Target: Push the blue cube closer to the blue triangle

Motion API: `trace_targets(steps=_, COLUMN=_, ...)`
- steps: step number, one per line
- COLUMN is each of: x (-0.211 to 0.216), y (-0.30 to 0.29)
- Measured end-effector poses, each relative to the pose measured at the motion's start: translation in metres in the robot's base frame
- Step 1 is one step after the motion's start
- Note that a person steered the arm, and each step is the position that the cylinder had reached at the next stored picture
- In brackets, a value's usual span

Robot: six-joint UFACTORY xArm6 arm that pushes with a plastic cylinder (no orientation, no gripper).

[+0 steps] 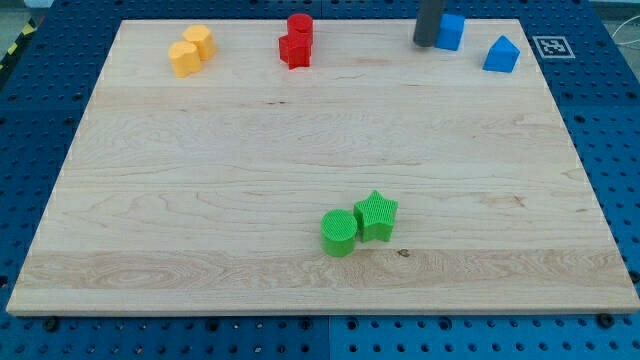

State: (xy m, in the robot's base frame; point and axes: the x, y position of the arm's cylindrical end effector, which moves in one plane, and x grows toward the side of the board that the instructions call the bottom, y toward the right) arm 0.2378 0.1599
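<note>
A single camera covers the scene, so no other view overlaps with it. It sits above the near edge of the wooden board and looks down and across it at a slant toward the far edge, so the board's sides narrow toward the far end. The camera is set back enough to take in the whole board, with the blue perforated table showing on the left, right and near sides. The near corners of the board are just inside the frame. At the far edge the rod is cropped by the top of the frame, and a printed marker lies beyond the far right corner.
</note>
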Motion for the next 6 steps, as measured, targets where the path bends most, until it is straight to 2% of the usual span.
trace_targets(steps=2, x=-0.007, y=0.014)
trace_targets(steps=5, x=-0.046, y=0.024)
trace_targets(steps=6, x=-0.03, y=0.046)
